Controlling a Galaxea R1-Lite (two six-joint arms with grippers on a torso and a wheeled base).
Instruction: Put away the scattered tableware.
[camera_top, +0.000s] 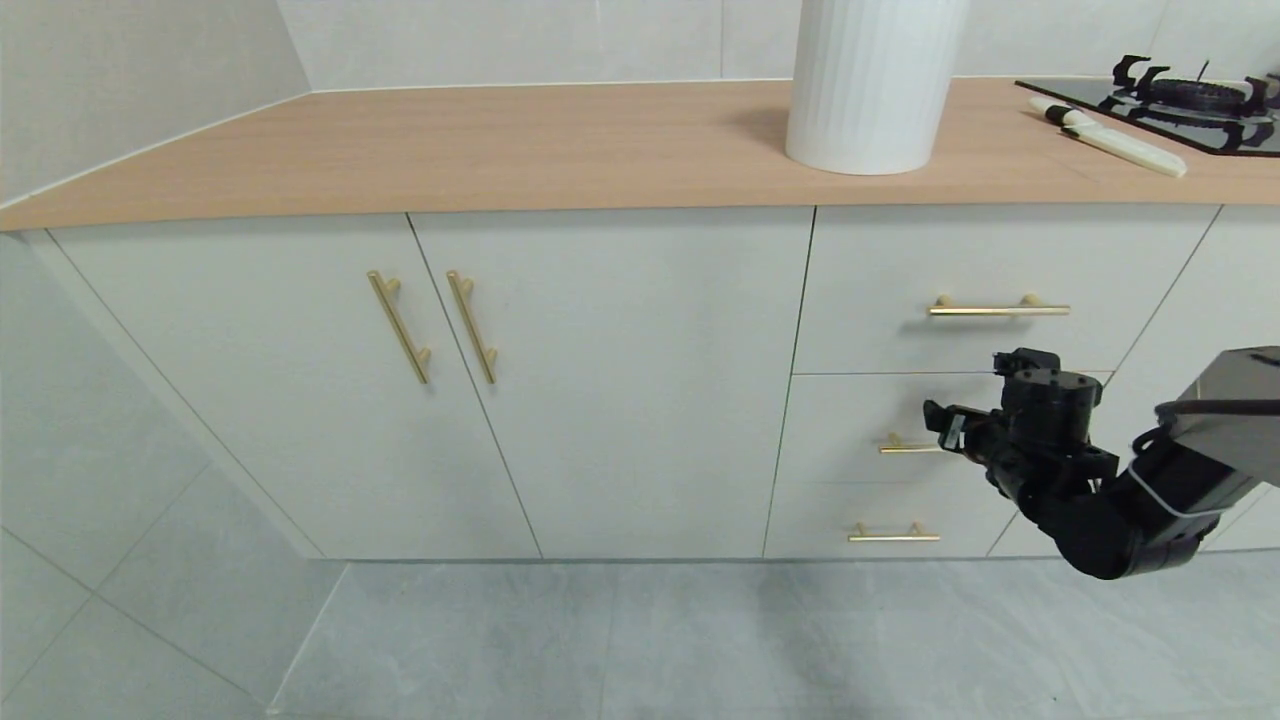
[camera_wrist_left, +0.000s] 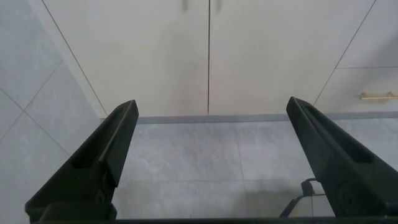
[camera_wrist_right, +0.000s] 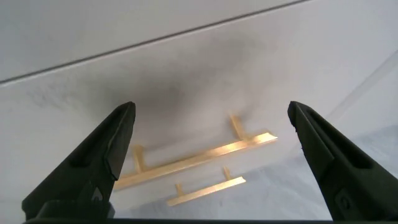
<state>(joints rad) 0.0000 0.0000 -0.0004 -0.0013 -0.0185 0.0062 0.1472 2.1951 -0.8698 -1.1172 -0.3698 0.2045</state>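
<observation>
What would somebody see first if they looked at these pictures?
Probably the big white ribbed container standing on the wooden countertop, toward the right. Next comes the black right gripper, open and close in front of the middle drawer's gold handle. A pale knife lies on the counter beside the stove.
</observation>
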